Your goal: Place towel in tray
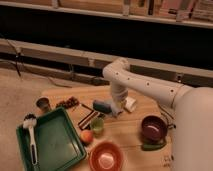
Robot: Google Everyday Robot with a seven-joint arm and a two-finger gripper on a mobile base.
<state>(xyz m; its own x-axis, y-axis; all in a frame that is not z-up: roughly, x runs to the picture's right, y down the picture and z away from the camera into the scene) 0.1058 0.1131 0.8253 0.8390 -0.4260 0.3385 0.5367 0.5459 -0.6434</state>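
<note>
A green tray (55, 145) sits at the front left of the wooden table, with a white dish brush (31, 132) lying in it. My white arm reaches in from the right, and the gripper (114, 108) hangs low over the middle of the table. A grey-blue pad-like thing (102, 106) lies just left of the gripper. A small white thing (130, 104) lies just right of it. A dark striped flat item (89, 119) lies to the left of the gripper. I cannot tell which of these is the towel.
A green cup (97, 125), an orange (86, 136) and a red bowl (106, 157) stand right of the tray. A purple bowl (153, 128) with a green item (152, 146) in front of it is at the right. A small cup (43, 104) and dark clustered bits (67, 103) are at the back left.
</note>
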